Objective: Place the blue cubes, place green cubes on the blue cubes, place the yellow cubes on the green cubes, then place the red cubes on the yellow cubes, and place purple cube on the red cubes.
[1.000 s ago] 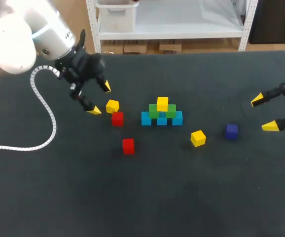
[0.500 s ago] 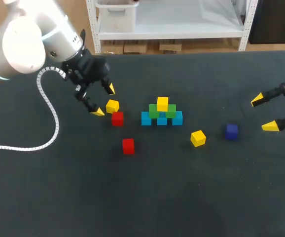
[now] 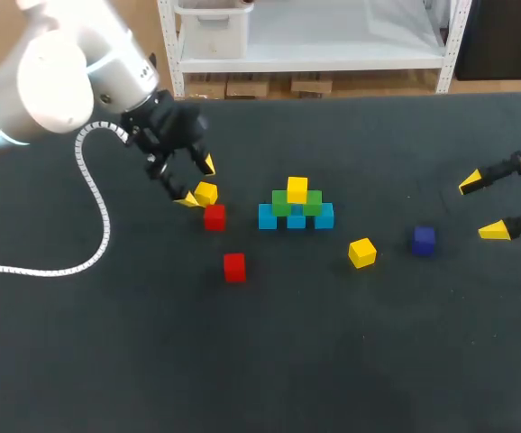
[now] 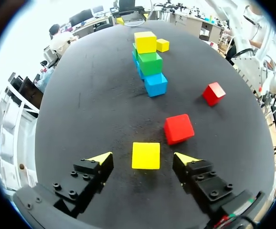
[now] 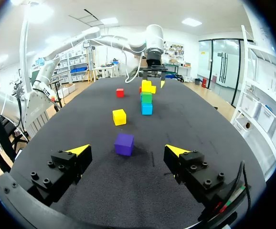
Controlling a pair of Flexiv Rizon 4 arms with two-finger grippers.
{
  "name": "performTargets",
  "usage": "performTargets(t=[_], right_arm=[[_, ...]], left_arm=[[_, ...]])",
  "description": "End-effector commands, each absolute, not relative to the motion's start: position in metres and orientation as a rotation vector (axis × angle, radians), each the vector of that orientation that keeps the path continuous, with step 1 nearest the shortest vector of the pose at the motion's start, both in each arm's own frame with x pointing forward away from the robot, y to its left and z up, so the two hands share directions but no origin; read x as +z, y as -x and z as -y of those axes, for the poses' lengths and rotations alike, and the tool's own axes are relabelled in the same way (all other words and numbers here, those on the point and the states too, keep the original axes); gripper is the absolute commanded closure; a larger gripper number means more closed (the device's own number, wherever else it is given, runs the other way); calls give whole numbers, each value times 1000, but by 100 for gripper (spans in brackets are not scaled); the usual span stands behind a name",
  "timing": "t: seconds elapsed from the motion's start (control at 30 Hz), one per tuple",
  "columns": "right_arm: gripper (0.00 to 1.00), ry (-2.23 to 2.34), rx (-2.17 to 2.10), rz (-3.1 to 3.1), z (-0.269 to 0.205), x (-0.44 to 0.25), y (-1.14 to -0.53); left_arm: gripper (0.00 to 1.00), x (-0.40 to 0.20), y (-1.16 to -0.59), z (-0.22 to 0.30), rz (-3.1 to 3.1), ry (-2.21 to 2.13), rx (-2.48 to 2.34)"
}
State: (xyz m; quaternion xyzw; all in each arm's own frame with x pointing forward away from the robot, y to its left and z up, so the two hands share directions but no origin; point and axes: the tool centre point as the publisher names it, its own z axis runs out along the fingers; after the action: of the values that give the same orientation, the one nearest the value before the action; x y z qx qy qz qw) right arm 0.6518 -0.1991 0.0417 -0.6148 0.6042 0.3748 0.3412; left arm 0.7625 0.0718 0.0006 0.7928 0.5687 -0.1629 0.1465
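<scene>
The left fingers (image 3: 187, 199) (image 4: 95, 174) stand wide open and grip nothing. A loose yellow cube (image 3: 205, 193) (image 4: 145, 155) lies between them, untouched, on the counter (image 3: 260, 361) left of the stack (image 3: 297, 206). A red cube (image 3: 214, 217) sits just beside it. The right fingers (image 3: 494, 232) (image 5: 64, 169), also wide open and empty, are far right of the stack, beyond the purple cube (image 3: 424, 239) (image 5: 124, 144).

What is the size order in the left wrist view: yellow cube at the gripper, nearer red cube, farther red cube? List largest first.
1. The yellow cube and the nearer red cube look alike, so I cannot rank them.
2. The farther red cube looks smallest, though its distance from the camera may explain that.
</scene>
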Motion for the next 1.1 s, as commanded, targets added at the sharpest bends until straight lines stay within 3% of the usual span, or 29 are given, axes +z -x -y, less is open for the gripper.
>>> performTargets(t=[0.03,0.07,0.17,0.23,0.27,0.3,0.33,1.1], right_arm=[[0,1599,975,-1570,199,41,-652],[0,1599,975,-1570,199,41,-652],[0,1599,975,-1570,199,41,-652],[0,1599,975,-1570,199,41,-652],[0,1599,975,-1570,199,41,-652],[0,1599,975,-1570,199,41,-652],[0,1599,975,-1570,199,41,-652],[0,1599,975,-1570,199,41,-652]], left_arm=[[40,-2,-768,-70,-1634,-2288,-480],[49,-3,-768,-70,-1636,-2286,-481],[56,-5,-768,-69,-1642,-2280,-481],[67,-6,-767,-70,-1650,-2272,-483],[77,-7,-766,-70,-1656,-2265,-486],[96,-8,-765,-70,-1658,-2262,-487],[100,-8,-764,-69,-1659,-2261,-487],[100,47,-744,-39,-1753,-2149,-407]])
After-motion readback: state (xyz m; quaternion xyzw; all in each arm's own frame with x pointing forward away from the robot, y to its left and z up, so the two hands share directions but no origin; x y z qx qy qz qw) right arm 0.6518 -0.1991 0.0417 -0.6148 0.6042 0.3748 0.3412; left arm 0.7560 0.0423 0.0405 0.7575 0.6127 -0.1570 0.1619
